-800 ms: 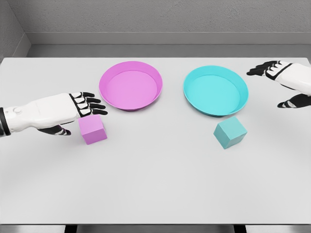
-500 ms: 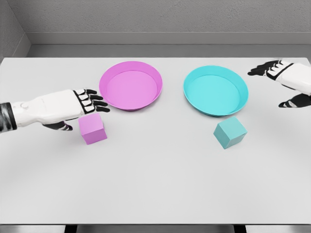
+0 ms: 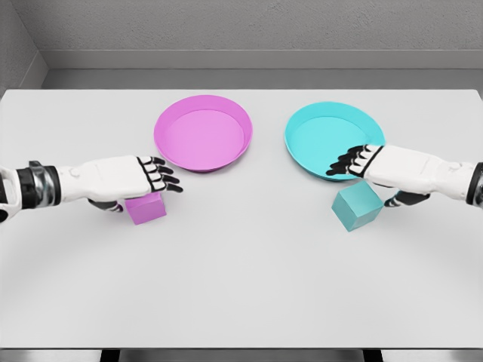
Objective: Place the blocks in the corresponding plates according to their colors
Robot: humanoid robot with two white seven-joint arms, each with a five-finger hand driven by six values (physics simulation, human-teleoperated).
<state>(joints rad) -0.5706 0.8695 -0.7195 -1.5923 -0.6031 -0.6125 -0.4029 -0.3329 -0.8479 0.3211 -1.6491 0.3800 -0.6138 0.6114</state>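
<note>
A pink block point(image 3: 146, 208) lies on the white table in front of the pink plate point(image 3: 202, 133). My left hand point(image 3: 143, 179) hovers over the block's top, fingers spread flat and pointing right, thumb down at the block's left side. It covers the block's upper part. A teal block point(image 3: 355, 207) rests just in front of the teal plate point(image 3: 333, 140). My right hand point(image 3: 362, 167) reaches in from the right above that block's far edge, fingers extended over the plate's near rim, thumb down at the block's right side. Neither hand holds anything.
The white table point(image 3: 241, 279) stretches wide in front of both blocks. Its near edge runs along the bottom of the view. A grey wall stands behind the far edge.
My left hand slid right and now sits over the pink block. My right hand swung in from the far right edge to just above the teal block. Both blocks stayed put.
</note>
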